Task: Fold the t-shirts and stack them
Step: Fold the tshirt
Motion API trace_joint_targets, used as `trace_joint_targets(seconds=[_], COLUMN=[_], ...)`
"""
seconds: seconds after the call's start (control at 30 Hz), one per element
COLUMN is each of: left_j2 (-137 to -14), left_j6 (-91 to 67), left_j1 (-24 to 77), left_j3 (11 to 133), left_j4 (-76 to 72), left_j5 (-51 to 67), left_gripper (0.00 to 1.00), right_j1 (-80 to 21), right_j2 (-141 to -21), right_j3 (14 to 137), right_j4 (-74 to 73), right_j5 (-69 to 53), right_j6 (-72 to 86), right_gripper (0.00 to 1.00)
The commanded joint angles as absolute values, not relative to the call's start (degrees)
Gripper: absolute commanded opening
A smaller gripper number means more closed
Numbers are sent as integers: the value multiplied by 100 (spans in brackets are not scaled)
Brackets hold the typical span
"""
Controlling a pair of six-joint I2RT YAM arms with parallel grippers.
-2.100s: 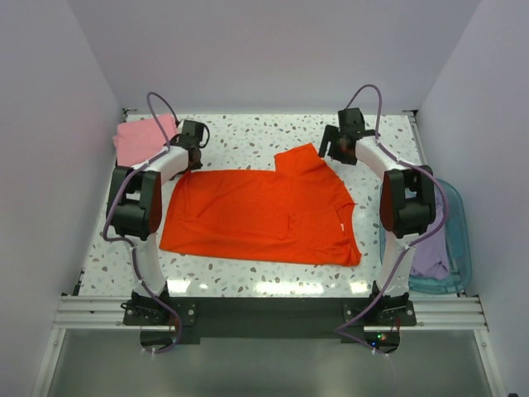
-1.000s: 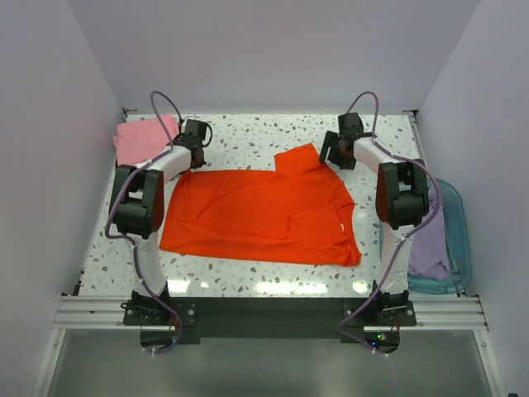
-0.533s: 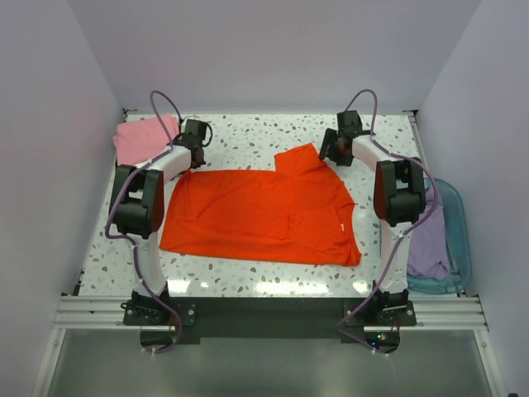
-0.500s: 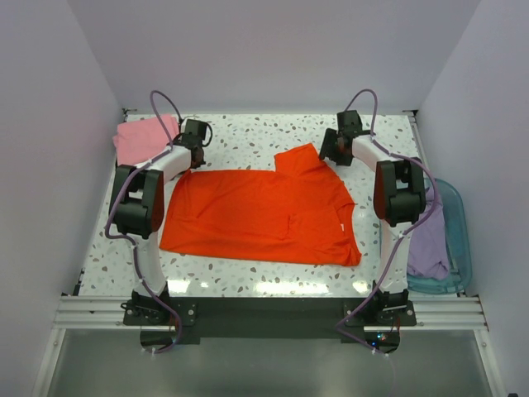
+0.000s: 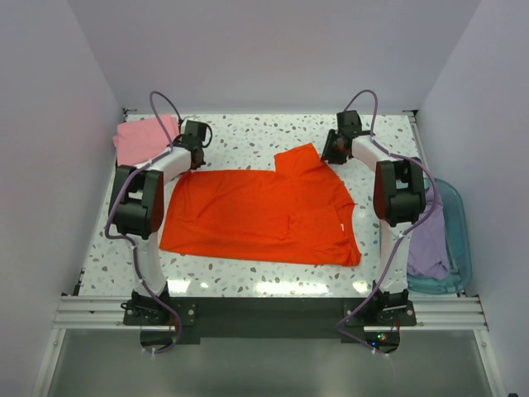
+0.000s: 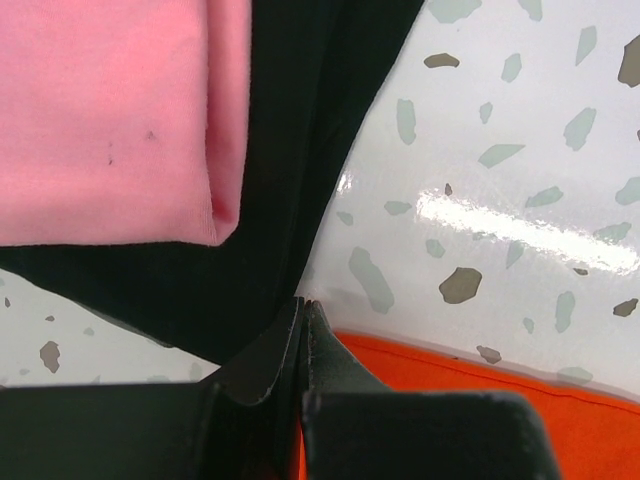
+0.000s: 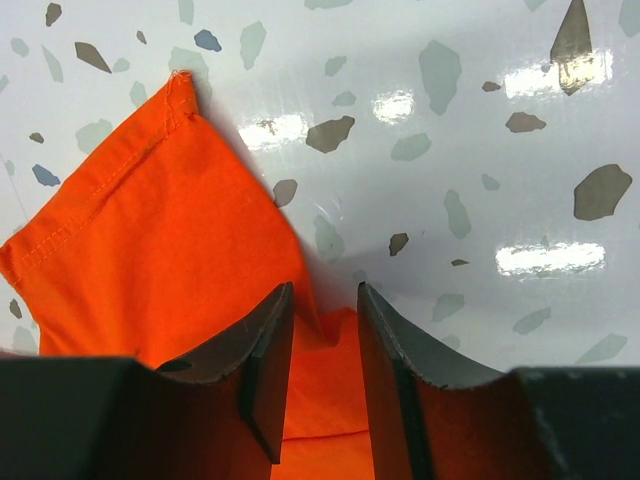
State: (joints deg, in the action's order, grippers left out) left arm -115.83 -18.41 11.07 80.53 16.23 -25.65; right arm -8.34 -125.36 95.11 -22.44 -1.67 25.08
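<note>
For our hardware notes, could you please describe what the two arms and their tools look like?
Both the left arm and right arm have white shells with bulky black joints, on black bases. A thin purple cable loops along each. The left tool and right tool are black, with flat dark fingers tapering to thin tips.

speckled table (image 5: 248, 136) holds orange shirt (image 5: 264, 211) (spread flat) and black shirt (image 6: 270, 200).

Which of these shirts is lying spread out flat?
The orange-red shirt, opened out in the middle. The pink shirt is folded in the far left corner; the lavender shirt is bunched in the blue basket.
</note>
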Motion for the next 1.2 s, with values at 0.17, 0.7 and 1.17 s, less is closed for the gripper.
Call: trace_joint_targets(seconds=[0.17,0.7,1.17], left_j2=[-11162,-11013,-10758], left_j6=[-1890,-1863,-1916], left_j1=[1134,1072,1081], left_j3=[7937,7717,7445], left_j4=[1266,1081,941], left_j5=[-2540,-2452,-2663], left_gripper=[0,0,31], right_j1=[-905,-896,-896], right_j2=[-12445,-12278,-12278], right_j3=[9448,9501,9457], right_j4=[-2048,-2136,-2109], right_j5=[-290,-325,-299], right_j6=[2610,2654,2646], right_gripper=[29,0,0])
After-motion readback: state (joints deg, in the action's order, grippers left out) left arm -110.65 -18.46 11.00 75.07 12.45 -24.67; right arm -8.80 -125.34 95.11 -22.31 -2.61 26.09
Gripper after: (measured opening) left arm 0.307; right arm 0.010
